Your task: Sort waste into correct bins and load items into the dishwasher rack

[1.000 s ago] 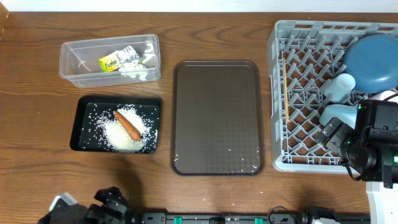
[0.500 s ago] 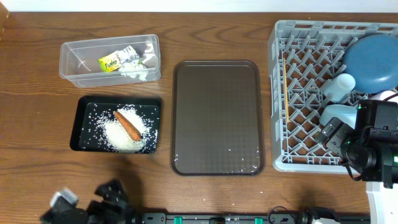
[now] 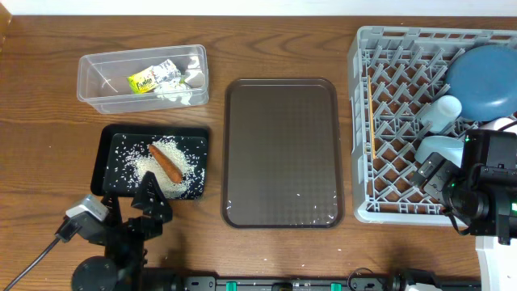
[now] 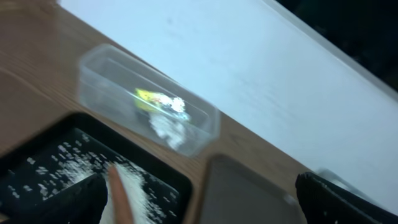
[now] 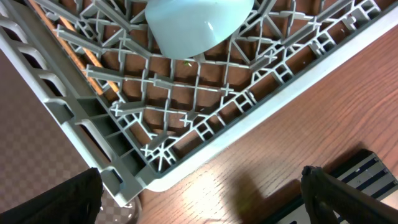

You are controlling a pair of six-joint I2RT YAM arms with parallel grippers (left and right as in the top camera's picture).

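Hovering at the lower left of the overhead view, the left gripper (image 3: 133,204) stood with jaws wide and empty, one finger over the near edge of the black tray (image 3: 98,162), which held the rice (image 3: 144,168) and the carrot (image 3: 166,160). The main risk, as I judged it, lay there: a low finger could catch that rim, tip or shove the shallow tray, and scatter rice over the table. The left wrist view was blurred, so I could not tell whether a finger touched the rim. At the upper left the tub (image 3: 101,85) held the wrapper (image 3: 147,81) and the tissue (image 3: 176,92), apart from the arm and likely safe. A few grains (image 3: 296,196) lay on the brown tray (image 3: 283,121) at centre; wide fingers would probably push such specks about rather than lift them. At the right edge the right gripper (image 3: 432,176) also gaped empty, just over the rack (image 3: 361,129) near the small bowl (image 5: 199,22). A careless move could knock that bowl against the big bowl (image 3: 483,79) or snag a finger in the lattice and drag the rack. The chopsticks (image 3: 373,121) on its left side could slip through the grid if jolted.
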